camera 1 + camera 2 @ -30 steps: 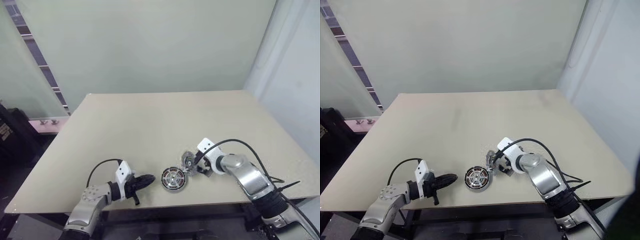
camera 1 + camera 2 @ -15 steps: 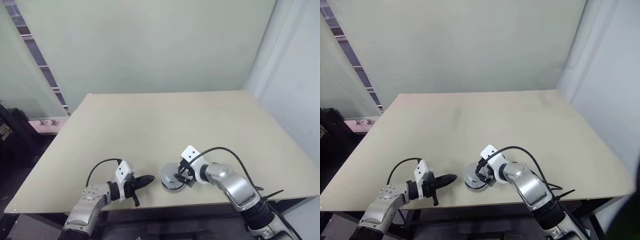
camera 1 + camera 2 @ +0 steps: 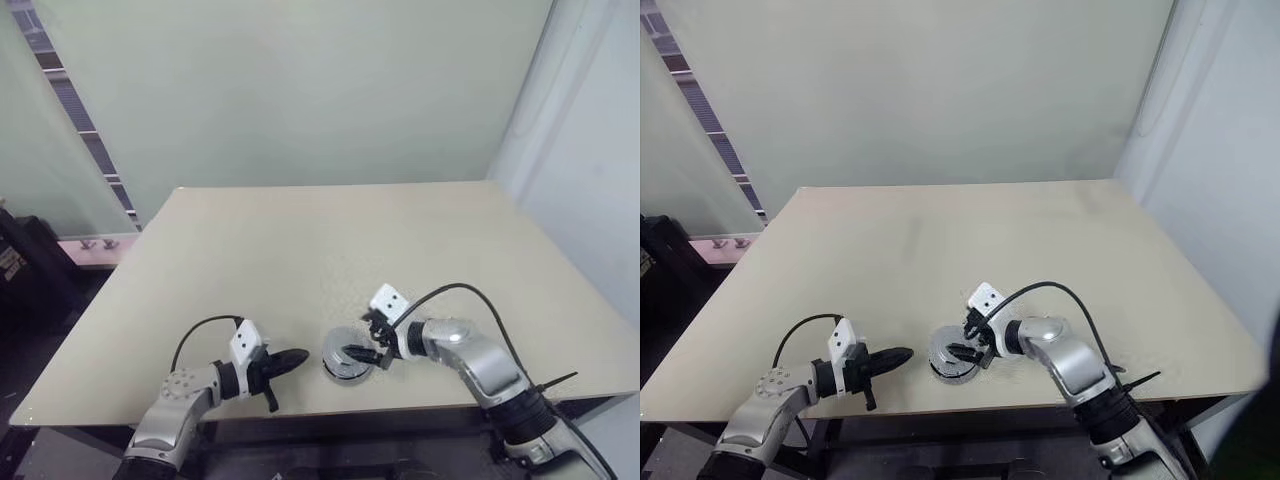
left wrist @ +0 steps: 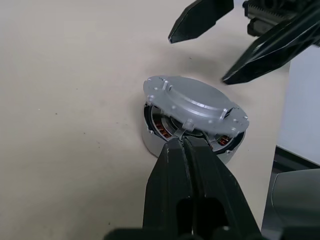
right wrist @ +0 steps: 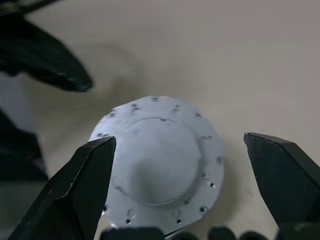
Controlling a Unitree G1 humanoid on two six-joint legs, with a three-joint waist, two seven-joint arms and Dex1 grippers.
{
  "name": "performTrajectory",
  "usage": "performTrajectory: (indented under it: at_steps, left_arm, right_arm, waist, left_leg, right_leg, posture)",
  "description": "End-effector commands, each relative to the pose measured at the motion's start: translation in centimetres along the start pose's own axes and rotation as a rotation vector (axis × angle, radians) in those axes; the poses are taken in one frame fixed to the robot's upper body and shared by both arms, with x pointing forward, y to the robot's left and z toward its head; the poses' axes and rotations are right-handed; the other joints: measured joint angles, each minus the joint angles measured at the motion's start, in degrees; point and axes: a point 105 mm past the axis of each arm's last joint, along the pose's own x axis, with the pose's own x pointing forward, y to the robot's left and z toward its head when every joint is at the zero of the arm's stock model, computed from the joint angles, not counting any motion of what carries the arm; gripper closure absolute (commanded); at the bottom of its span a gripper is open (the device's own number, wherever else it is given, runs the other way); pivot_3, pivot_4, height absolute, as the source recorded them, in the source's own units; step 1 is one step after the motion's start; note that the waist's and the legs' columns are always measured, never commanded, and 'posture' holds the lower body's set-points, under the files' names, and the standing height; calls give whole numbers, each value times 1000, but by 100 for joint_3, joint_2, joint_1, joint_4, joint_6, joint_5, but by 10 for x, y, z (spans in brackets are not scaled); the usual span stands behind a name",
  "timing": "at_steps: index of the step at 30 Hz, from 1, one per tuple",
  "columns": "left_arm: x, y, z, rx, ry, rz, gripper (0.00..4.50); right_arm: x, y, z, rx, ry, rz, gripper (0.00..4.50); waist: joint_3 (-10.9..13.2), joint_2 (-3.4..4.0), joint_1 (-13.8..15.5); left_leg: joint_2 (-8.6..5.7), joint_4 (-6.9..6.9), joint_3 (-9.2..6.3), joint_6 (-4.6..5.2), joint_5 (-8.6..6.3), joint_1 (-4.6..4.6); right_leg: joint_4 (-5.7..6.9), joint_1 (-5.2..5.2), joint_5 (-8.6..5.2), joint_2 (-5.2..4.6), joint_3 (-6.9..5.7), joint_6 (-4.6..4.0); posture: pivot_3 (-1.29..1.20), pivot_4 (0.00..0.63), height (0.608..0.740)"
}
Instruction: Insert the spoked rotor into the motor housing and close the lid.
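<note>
The right gripper [image 5: 180,200] has its two black fingers [image 5: 75,185] spread wide with nothing between them, one on each side of the silver lid [image 5: 160,157], which they do not touch. It points toward the robot's left and slopes down at the lid from just beside it. In the left wrist view both of its fingertips hang in the air past the far side of the lid.

The left gripper [image 4: 184,142] has its fingers pressed together, empty, tips just at the near rim of the motor housing [image 4: 155,142]; whether they touch it cannot be told. It points forward and to the right, a little below level, toward the housing.

The lid is a round silver plate with a raised centre and small holes around its edge. It sits on top of the housing but not flat: it is tilted, lifted on the side toward the left gripper, with an open gap under that edge. Through the gap show copper-coloured windings of the spoked rotor [image 4: 162,131] inside the housing, its axis upright.

The housing is a short silver cylinder standing upright on the beige table [image 3: 300,250], near the front edge, between the two grippers [image 3: 345,362].
</note>
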Motion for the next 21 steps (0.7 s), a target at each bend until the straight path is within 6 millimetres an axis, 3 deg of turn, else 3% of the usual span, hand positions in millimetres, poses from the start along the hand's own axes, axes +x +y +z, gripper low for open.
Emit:
performTrajectory:
  at_steps: [1,20,21]
  left_arm:
    - [-1,2,18,56,-38,-5,4476]
    - [-6,0,21,74,-19,-9,4476]
    - [-6,0,21,75,-19,-10,4493]
  right_arm:
    - [-1,0,10,-73,-33,76,0]
    - [25,0,-10,-168,66,166,0]
    - [25,0,-11,-169,70,164,184]
  waist:
    - [0,0,0]
    - [0,0,0]
    - [0,0,0]
  left_leg:
    - [0,0,0,0,0,0]
    - [-3,0,-1,0,0,2]
    - [-3,0,-1,0,0,3]
  right_leg:
    - [0,0,0,0,0,0]
    - [4,2,1,2,3,1]
    - [5,2,1,2,3,1]
  posture:
    - [0,0,740]
    - [0,0,740]
    - [0,0,740]
